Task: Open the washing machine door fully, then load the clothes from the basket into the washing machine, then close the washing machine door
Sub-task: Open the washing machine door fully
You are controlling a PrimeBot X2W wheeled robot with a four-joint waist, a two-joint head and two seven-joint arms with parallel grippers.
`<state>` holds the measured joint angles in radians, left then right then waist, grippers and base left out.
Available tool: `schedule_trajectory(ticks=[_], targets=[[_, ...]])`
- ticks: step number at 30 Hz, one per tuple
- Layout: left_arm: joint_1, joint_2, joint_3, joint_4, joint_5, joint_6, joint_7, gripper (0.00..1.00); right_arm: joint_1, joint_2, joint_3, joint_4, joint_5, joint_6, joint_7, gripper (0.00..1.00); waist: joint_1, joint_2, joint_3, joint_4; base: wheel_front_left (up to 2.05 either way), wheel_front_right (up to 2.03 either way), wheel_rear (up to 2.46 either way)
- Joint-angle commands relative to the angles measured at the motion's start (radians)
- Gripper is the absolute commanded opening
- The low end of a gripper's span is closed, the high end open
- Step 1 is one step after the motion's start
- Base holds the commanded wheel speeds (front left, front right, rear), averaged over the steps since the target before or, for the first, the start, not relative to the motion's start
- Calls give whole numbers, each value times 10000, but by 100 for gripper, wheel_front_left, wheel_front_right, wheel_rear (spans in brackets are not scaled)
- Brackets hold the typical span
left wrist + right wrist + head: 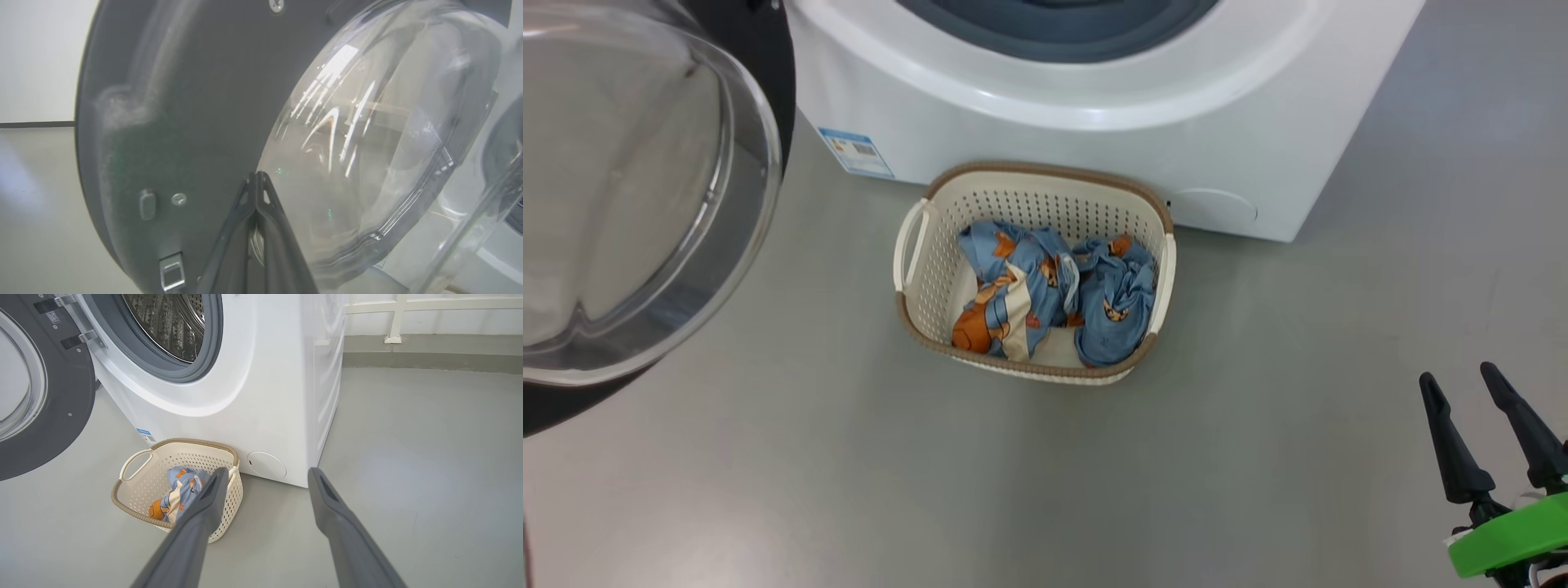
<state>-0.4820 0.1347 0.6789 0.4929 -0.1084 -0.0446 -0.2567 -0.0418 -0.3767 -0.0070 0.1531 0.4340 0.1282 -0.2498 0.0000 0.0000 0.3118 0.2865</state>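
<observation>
The washing machine (pixel 265 400) stands on the grey floor (pixel 1258 408) with its round mouth facing out into the room, steel drum and grey seal in plain sight. Its door (pixel 61 416) hangs wide open on the machine's left side, hinged there, with the dark inner rim and bulging glass bowl turned outward. The basket (pixel 1029 173) sits on the floor just in front of the machine's lower panel, below the mouth; I cannot tell whether it touches the panel. Its longer side runs roughly along the machine's front, a white handle at each end. The clothes (pixel 1045 294) lie crumpled inside it in two heaps, side by side.

The left gripper (pixel 258 175) reaches up at the door's inner face, its two fingers pressed together, the tips right where the dark rim meets the glass. The right gripper (pixel 1456 374) hovers above the floor well to the right of the basket, fingers spread apart and empty, pointing toward the machine's lower right corner.
</observation>
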Motion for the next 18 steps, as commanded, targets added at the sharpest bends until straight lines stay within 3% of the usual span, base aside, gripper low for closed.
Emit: schedule_trajectory(ticks=[1, 10, 12, 15, 18], targets=[[558, 315, 32, -529, 232, -129, -51, 0, 193, -104, 263, -145, 69, 25, -120, 100, 0, 0, -388, 6, 0, 0, 0], [1980, -534, -368, -1767, 166, -483, -51, 0, 524, 123, 345, -27, 44, 25, -120, 100, 0, 0, -1235, 13, 0, 0, 0], [2268, -645, -478, -1979, 20, -560, -51, 33, 597, 168, 344, 7, 40, 25, -120, 100, 0, 0, -1391, 25, 0, 0, 0], [2709, -755, -732, -2309, -166, -645, -51, 55, 677, 229, 323, 26, 29, 25, -120, 100, 0, 0, -1588, 3, 0, 0, 0], [3113, -804, -1125, -2535, -359, -732, -51, 89, 733, 266, 322, 42, 29, 25, -120, 100, 0, 0, -1741, -56, 0, 0, 0]])
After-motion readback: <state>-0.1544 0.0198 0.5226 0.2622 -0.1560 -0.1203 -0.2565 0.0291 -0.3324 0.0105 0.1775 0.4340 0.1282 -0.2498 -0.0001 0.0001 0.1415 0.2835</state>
